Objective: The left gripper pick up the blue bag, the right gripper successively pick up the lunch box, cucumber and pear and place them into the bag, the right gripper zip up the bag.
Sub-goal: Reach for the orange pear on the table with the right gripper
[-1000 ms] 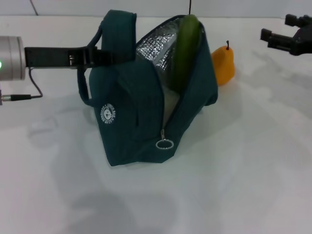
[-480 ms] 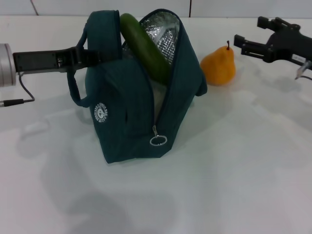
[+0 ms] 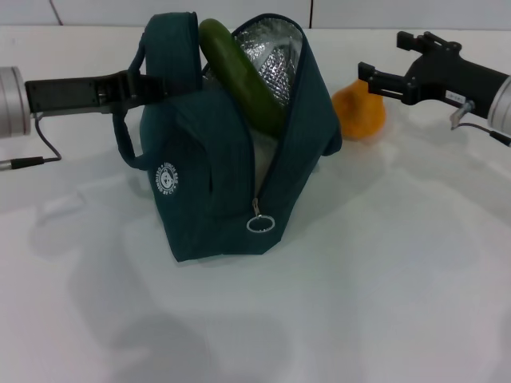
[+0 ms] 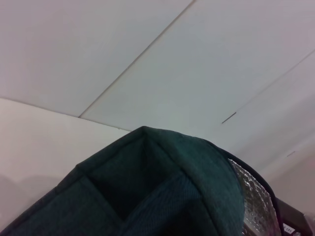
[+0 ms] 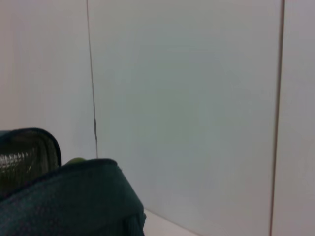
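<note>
1. Two arms reach in over the white worktop (image 3: 383,287), one from each side.
2. The left tool (image 3: 152,86) is closed on a handle of the bag (image 3: 207,183), gripping it at the bag's upper left corner and holding the bag upright.
3. The bag stands just right of the left tool, unzipped, its foil lining (image 3: 275,52) showing and its zip pull (image 3: 260,223) hanging low on the near face.
4. The cucumber (image 3: 239,76) leans tilted in the bag's mouth, its upper end poking out close to the left tool.
5. The right tool (image 3: 369,76) hangs above the worktop with its fingers apart and nothing between them.
6. The pear (image 3: 359,112) sits on the worktop directly under the right tool's tips, partly hidden by them, just beside the bag's right side.
7. The lunch box cannot be made out.
8. The left wrist view shows the bag's top (image 4: 162,187) close up, with the wall and part of the worktop behind it.
</note>
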{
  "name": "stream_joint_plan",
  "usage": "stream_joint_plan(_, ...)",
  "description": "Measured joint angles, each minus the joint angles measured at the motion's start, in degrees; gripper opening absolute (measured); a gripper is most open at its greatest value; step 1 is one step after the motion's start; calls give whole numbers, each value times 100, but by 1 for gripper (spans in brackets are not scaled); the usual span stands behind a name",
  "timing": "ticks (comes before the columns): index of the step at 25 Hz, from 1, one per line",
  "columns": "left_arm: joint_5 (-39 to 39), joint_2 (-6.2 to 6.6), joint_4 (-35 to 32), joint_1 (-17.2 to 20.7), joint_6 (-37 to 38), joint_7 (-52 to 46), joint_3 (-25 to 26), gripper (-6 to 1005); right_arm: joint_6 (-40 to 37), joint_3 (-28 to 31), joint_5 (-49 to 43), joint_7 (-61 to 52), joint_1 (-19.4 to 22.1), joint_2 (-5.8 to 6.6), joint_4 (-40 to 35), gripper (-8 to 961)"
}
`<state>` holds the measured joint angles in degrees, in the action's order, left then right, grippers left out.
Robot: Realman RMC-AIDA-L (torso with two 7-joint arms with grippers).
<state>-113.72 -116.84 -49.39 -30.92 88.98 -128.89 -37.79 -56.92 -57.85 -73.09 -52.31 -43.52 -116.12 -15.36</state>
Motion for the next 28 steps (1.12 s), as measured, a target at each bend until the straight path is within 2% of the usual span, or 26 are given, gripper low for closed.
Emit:
stream_joint_plan(15,18,-38,0,-2,-7,-37,-11,43,449,24,87,299,-577,-9,735,800)
stream_joint_plan(26,18,-58,0,8,-2,-40,-9,44,533,34,124,310,-643,-7,829,752)
stream_joint_plan(28,18,-58,0,6,-2,-40,-9,44,566,34,128,310,-662,-7,859,649)
